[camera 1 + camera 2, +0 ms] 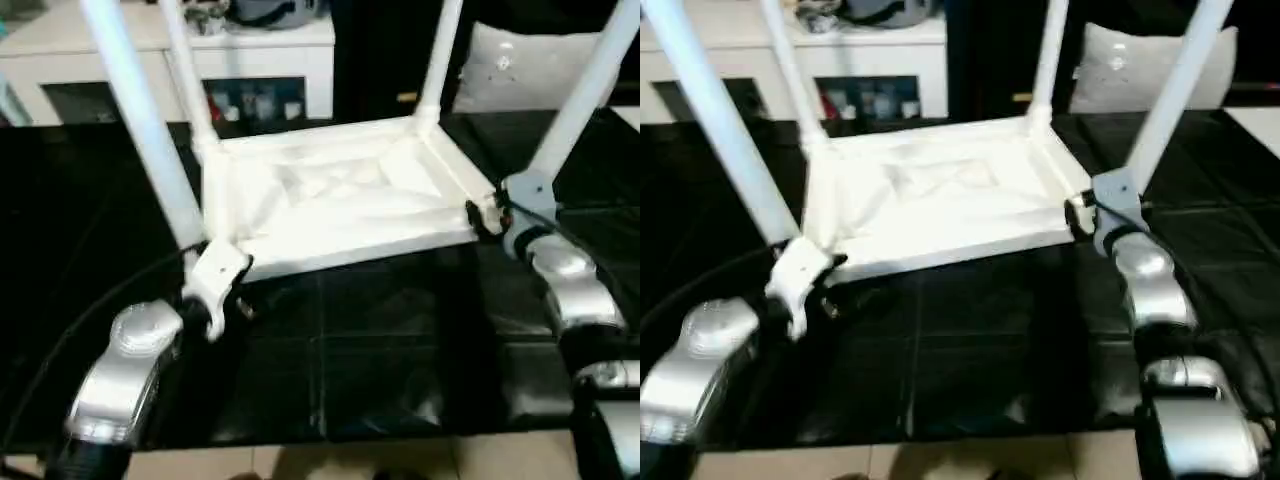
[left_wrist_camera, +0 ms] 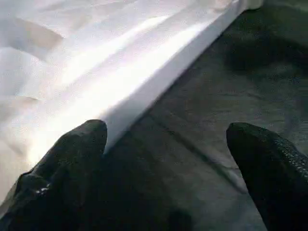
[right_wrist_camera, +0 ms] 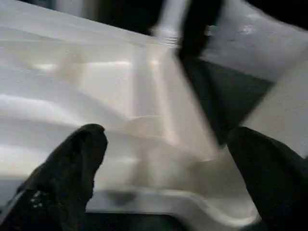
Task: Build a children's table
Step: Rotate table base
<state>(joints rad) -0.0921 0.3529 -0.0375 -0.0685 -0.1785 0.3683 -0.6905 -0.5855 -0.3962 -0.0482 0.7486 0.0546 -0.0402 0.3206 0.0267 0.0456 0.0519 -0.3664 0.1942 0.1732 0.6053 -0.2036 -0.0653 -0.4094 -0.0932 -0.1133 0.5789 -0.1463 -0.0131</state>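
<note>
The children's table (image 1: pixel 330 200) lies upside down on the black work table, its ribbed underside facing up. All four white legs stand in the corner sockets: near left (image 1: pixel 150 130), near right (image 1: pixel 580 100), far left (image 1: pixel 190 70), far right (image 1: pixel 440 60). My left gripper (image 1: pixel 225 290) is at the near left corner, open; in the left wrist view the top's white rim (image 2: pixel 144 91) runs beside one finger (image 2: pixel 72 159), with nothing between the jaws. At the near right corner my right gripper (image 1: pixel 490 215) stands open, facing the ribbed underside (image 3: pixel 120 96).
The black-covered work table (image 1: pixel 380 360) stretches in front of the white top, its front edge near the bottom of the picture. A white cabinet (image 1: pixel 150 50) and a pale cushion (image 1: pixel 520 65) stand behind. A black cable (image 1: pixel 60 330) trails along my left arm.
</note>
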